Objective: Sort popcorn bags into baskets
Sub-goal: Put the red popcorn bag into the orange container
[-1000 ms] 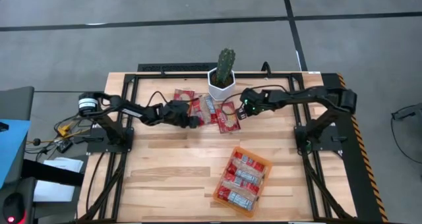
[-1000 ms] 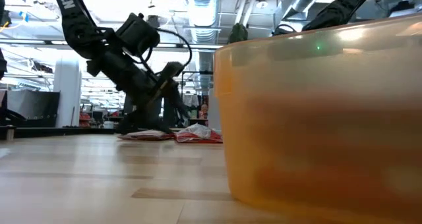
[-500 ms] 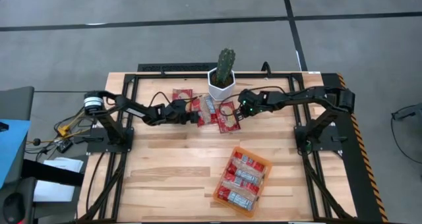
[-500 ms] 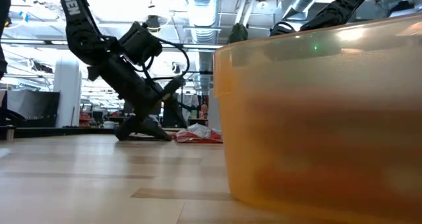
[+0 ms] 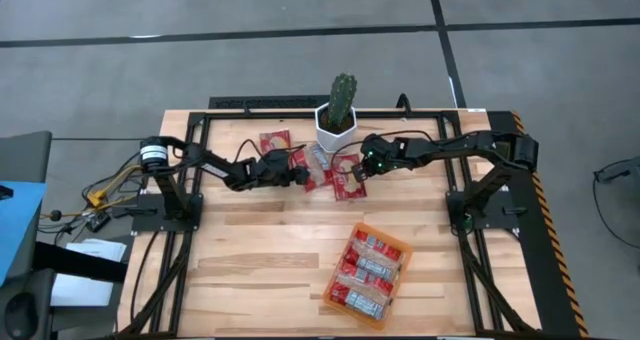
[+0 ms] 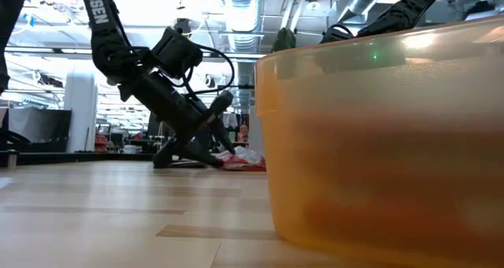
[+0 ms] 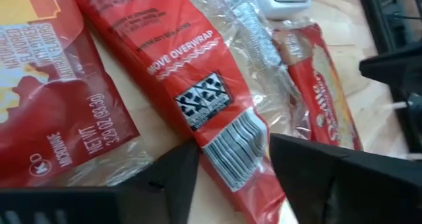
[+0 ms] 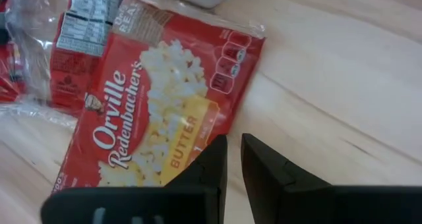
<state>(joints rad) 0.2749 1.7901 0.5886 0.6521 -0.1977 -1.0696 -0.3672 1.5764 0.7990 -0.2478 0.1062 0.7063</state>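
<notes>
1. Looking down from the high view, the left pincer (image 5: 300, 171) is reaching into the loose cluster of popcorn bags (image 5: 322, 167) at the far middle of the worktop (image 5: 250, 250), while the right pincer (image 5: 362, 166) is hovering at the cluster's right edge. The orange basket (image 5: 398, 248), well apart on the near right, is already holding several packets. The cactus pot (image 5: 336, 120) is crowding the far side of the cluster, so any lift should probably draw toward the near side.

2. Seen from the low view, the left arm is slanting down to the packets (image 6: 240, 159); the basket wall (image 6: 378, 142) is hiding everything to the right.

3. In the left wrist view, closing fingers (image 7: 171, 174) are straddling the barcode end of one overlapping bag (image 7: 191, 85). Closing on that end alone seems wise, since neighbouring packets are lying beneath.

4. In the right wrist view, nearly clenched, empty fingers (image 8: 211, 158) are hanging over a butter packet (image 8: 165, 105) lying flat; they would need spreading first.
</notes>
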